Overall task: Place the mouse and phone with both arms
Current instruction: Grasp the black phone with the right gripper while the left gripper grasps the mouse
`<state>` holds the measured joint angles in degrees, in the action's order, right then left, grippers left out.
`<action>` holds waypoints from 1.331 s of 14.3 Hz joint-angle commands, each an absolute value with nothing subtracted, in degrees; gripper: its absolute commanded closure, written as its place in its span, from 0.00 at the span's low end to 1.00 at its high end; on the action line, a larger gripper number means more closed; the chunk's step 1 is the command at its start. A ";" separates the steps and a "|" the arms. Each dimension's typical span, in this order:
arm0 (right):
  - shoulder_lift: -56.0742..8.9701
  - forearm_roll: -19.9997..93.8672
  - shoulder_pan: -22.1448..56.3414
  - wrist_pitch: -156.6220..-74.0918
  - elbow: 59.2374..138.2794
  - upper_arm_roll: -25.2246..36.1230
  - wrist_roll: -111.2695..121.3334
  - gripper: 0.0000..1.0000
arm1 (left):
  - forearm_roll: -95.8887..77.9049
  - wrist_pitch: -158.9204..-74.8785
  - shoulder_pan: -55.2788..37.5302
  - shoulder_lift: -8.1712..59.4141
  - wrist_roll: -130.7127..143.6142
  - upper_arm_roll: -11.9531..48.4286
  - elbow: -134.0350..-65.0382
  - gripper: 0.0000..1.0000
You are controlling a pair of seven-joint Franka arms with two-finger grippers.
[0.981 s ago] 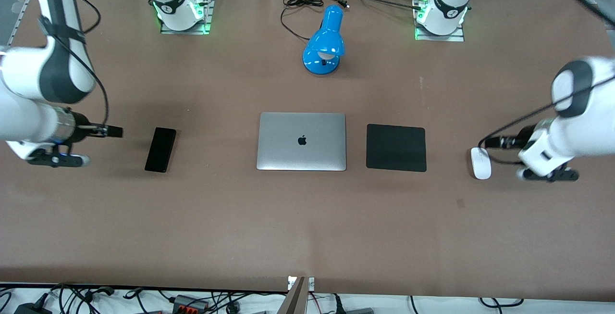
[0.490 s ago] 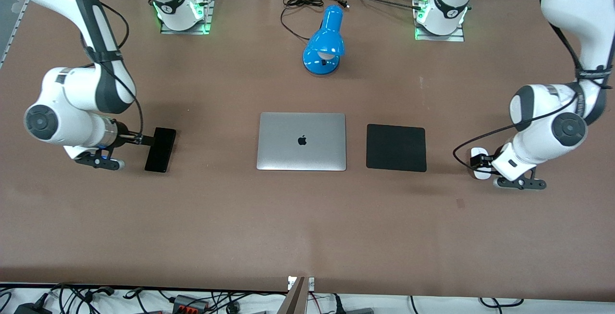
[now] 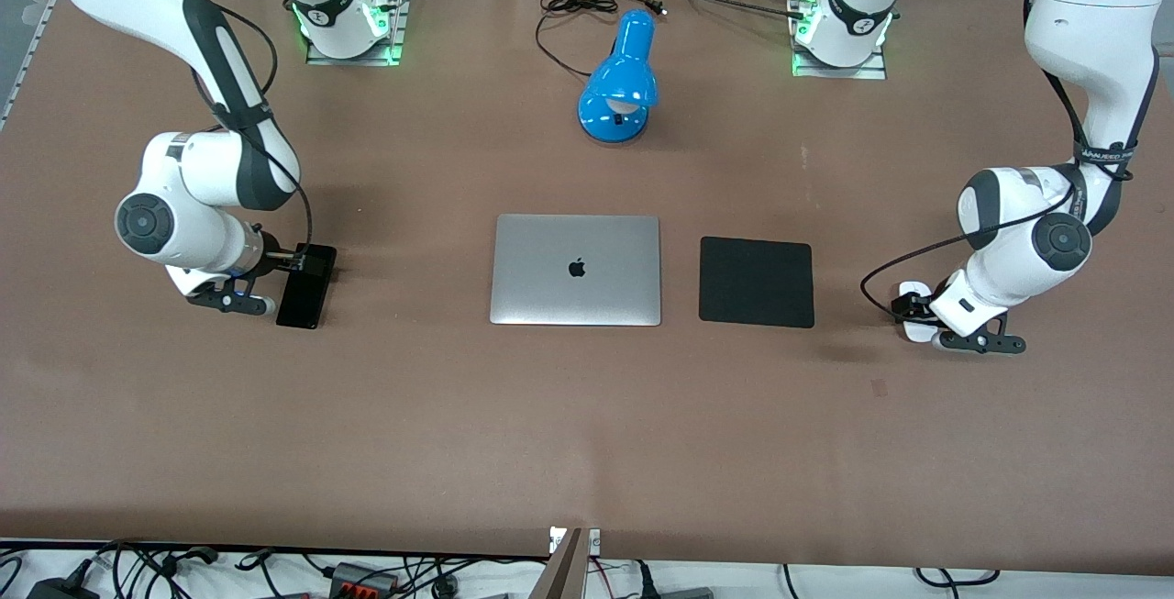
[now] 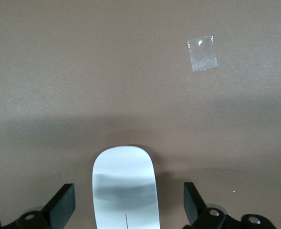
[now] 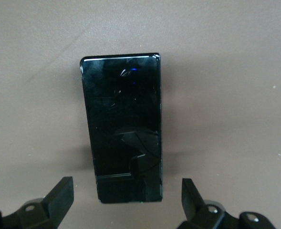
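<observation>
The white mouse [image 3: 908, 289] lies on the brown table toward the left arm's end, partly hidden by the left arm's hand. In the left wrist view the mouse [image 4: 125, 188] sits between the open fingers [image 4: 64, 204] of my left gripper [image 4: 129, 205], with a gap on each side. The black phone [image 3: 307, 287] lies flat toward the right arm's end. My right gripper [image 5: 127, 198] is open low over the phone [image 5: 122, 124]; its fingers [image 5: 191, 196] stand wide of the phone's near end. In the front view the left gripper [image 3: 917, 307] and right gripper [image 3: 292, 261] are low over these things.
A closed silver laptop [image 3: 576, 270] lies mid-table with a square black mouse pad [image 3: 756, 282] beside it toward the left arm's end. A blue desk lamp [image 3: 621, 81] and its black cable [image 3: 573, 7] lie nearer the bases. A clear tape scrap [image 4: 202, 53] lies on the table near the mouse.
Both arms have swung in and come down: the right gripper has moved over the phone, the left gripper over the mouse. Phone and mouse have not moved.
</observation>
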<state>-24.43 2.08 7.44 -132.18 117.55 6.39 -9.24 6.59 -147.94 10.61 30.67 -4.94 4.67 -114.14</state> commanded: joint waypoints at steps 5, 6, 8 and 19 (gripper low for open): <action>-26.63 2.46 7.47 -138.42 120.32 6.50 -10.11 0.00 | 7.29 -154.42 12.30 32.08 -5.71 5.01 -117.95 0.00; -26.98 2.46 7.56 -139.38 120.32 6.50 -10.11 0.00 | 7.29 -154.42 12.30 32.17 -5.71 5.01 -117.95 0.00; -27.68 2.46 7.56 -140.18 120.32 6.50 -10.11 0.00 | 7.29 -154.42 12.30 32.43 -5.71 5.10 -117.95 0.06; -29.18 2.37 8.61 -143.35 120.32 6.42 -10.11 0.14 | 7.29 -148.13 11.87 28.66 -5.19 5.80 -115.59 0.74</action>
<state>-29.48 2.08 7.66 -142.11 119.68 6.50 -9.24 6.59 -152.95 11.90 31.99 -4.94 4.99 -116.61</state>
